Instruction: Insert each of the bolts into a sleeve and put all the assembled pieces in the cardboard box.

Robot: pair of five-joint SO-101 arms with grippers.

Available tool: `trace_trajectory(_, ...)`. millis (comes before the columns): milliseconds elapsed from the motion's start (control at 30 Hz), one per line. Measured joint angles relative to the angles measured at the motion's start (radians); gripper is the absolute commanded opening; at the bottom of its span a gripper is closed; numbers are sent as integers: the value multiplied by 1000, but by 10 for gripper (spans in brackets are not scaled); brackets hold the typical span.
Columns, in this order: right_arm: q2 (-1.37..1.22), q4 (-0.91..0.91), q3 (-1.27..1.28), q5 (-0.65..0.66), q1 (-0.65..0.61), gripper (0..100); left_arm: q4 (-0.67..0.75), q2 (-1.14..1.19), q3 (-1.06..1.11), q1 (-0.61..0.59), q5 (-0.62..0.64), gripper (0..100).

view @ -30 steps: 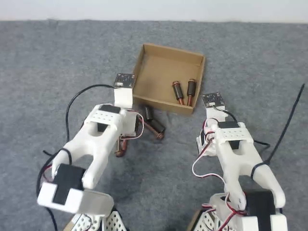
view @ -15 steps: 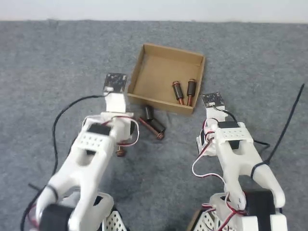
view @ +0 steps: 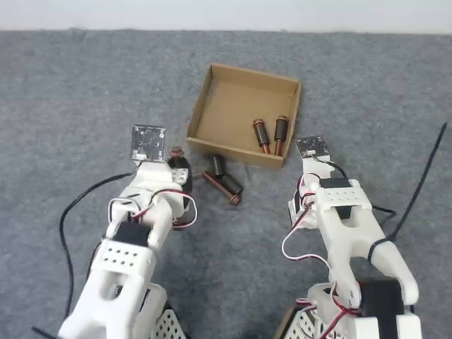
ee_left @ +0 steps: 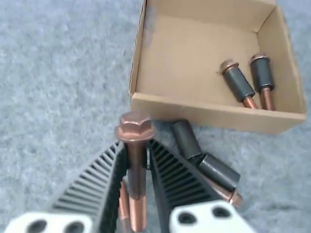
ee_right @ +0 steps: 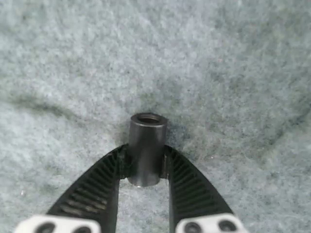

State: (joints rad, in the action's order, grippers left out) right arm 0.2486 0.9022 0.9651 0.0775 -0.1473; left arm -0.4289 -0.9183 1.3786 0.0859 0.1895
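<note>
Drew left gripper up at the near left, off the box corner. Clenches a bolt there, head past the fingertips. Kept right gripper put, near the box's right corner, grasping a sleeve. Finds two pieces in the box's right half, plus two loose sleeves and a loose bolt on carpet just near of its wall.
</note>
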Motion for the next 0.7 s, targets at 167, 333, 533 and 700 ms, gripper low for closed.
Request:
trace_trajectory(167,-2,6,-25,0,0,6,51,-123,84,0,0,11)
trace_trajectory(333,-2,6,-97,0,-2,6,203,-196,207,0,-3,11)
trace_trajectory(533,-2,8,-216,0,-2,6,250,-206,219,0,-3,11)
trace_trajectory(700,-21,-6,-296,0,-2,6,253,-206,219,0,-3,11)
